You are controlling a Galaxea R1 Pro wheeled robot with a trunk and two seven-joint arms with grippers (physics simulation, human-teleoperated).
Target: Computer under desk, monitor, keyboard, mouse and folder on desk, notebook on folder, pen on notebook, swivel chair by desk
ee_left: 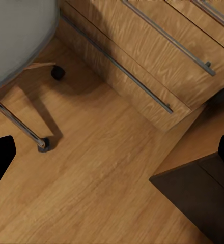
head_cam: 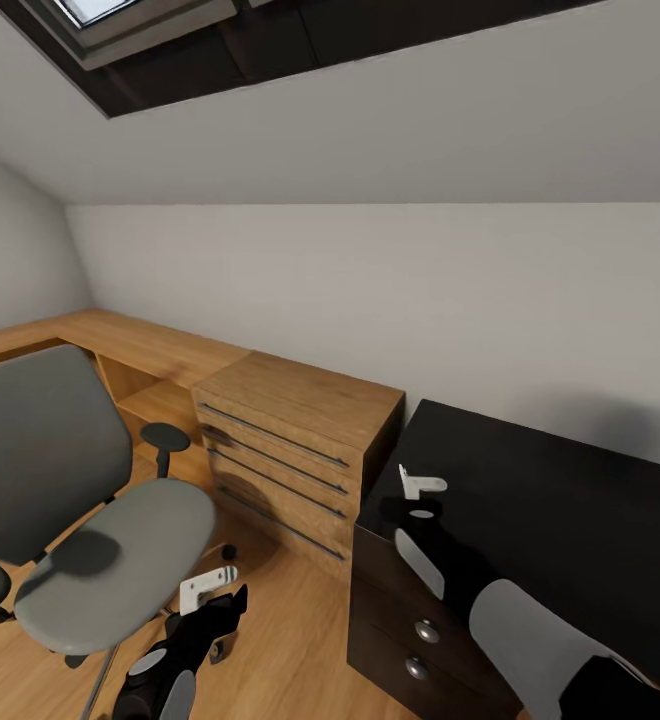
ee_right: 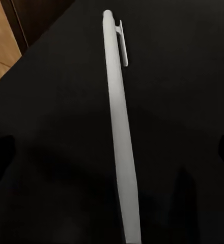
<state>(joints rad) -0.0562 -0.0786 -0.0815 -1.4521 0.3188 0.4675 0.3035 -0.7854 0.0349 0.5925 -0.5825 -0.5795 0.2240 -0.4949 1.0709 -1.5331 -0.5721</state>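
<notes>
One step is in hand, picking up the pen [ee_right: 117, 127]: it lies flat on the black worktop [head_cam: 570, 500], my right tool [head_cam: 422, 498] hovers wide open and empty above it, and next I should lower and close.

The head camera looks down over the grey upholstered swivel chair [head_cam: 90, 520] and the light wooden drawer cabinet [head_cam: 290, 450]. The left wrist camera looks steeply down at the same cabinet [ee_left: 158, 56] and chair [ee_left: 18, 35], closer. The right wrist camera is very near a black top [ee_right: 51, 127].

White pen [ee_right: 119, 127] lying on black top [ee_right: 51, 101], grey swivel chair [head_cam: 80, 520]
</notes>
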